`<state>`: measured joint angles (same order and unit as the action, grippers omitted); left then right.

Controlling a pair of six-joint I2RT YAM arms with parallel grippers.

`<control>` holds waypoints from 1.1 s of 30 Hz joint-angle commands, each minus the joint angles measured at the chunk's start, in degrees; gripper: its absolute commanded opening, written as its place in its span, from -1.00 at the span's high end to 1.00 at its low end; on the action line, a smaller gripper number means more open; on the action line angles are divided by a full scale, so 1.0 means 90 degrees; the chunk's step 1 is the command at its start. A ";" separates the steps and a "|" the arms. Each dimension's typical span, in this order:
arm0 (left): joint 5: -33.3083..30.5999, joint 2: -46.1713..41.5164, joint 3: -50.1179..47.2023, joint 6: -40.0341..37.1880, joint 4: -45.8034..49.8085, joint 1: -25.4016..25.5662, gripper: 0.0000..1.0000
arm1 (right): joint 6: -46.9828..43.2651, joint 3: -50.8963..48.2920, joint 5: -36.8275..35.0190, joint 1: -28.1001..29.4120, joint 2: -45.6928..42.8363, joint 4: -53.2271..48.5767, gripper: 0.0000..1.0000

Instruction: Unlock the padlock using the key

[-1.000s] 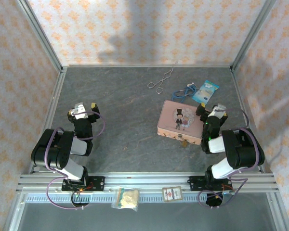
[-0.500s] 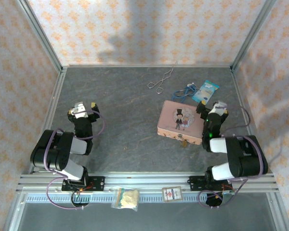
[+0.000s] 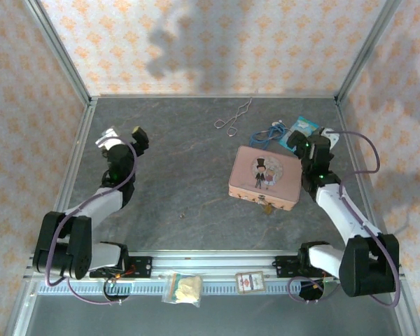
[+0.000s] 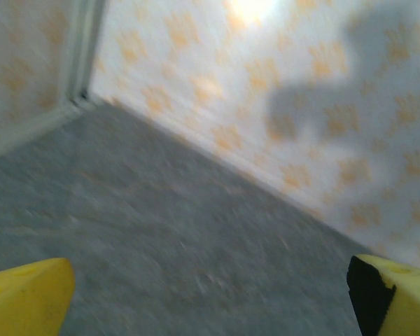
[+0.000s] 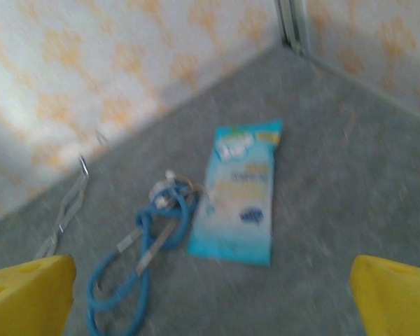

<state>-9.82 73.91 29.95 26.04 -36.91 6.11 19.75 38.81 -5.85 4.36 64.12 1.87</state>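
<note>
My left tool (image 3: 122, 137) hangs over the far left of the worktop (image 3: 182, 175). Its fingers are spread wide with nothing between them. From its wrist I see bare grey surface running to the patterned wall (image 4: 280, 105).

My right tool (image 3: 319, 134) is also spread wide and holds nothing. It hovers at the far right, above the near end of a blue packet (image 5: 238, 192). Just left of the packet lies a coiled blue cord (image 5: 143, 245). Beyond that, nearer the back wall, is a thin metal scissors-like clamp.

The padlock (image 3: 267, 207) sits at the near edge of the pink tin (image 3: 262, 175), right against it. It is well apart from both tools. The tin lies between my right tool and the padlock. Between my left tool and the padlock is a stretch of bare worktop.

A small speck (image 3: 182, 215) lies on the worktop between the arms, too small for me to tell what it is.

On the rail (image 3: 217, 262) by the arm bases rest a small bag (image 3: 184, 288) of something pale and a card (image 3: 250, 282).
</note>
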 commanded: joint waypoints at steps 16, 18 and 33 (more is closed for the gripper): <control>-0.0120 0.0626 0.1249 0.1572 0.1934 0.0892 -0.98 | 0.0129 -0.1129 0.2206 0.0297 -0.0760 -0.1501 -0.67; -0.0012 0.0642 0.1260 0.1569 0.2004 0.0886 -0.99 | 0.0058 -0.1212 0.2301 0.0447 -0.0701 -0.1372 -0.59; 0.0753 -0.0920 -0.0511 0.1630 0.0419 0.0128 -0.98 | 0.0435 -0.0788 0.2242 0.2084 0.0578 -0.0095 -0.27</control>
<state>-4.80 68.55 27.05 39.38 -27.94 8.03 21.54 29.76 14.59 20.51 66.26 -1.74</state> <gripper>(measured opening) 0.992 0.638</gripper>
